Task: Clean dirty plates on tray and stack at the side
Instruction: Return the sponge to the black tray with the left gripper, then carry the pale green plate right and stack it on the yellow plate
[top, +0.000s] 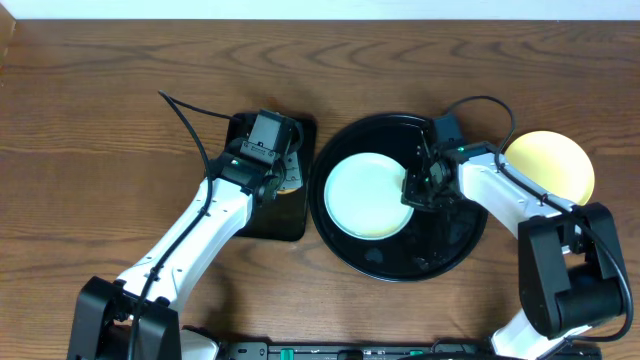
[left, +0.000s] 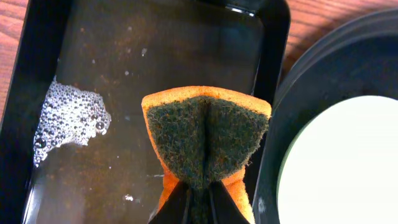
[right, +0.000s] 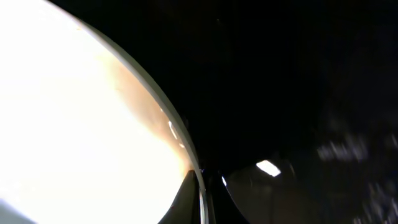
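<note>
Left claw (left: 199, 198), one sponge (left: 205, 134); right claw (right: 201, 194), one mint plate (top: 365, 196).

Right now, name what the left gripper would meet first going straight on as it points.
The sponge clamped in the left gripper would likely meet the wet floor of the rectangular tray first; depth is unclear.

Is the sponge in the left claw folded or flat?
Folded: the sponge bends along a middle crease where the left claw pinches it.

No legible text, label, brand or number on any surface, the right-wrist view possibly too blurred
</note>
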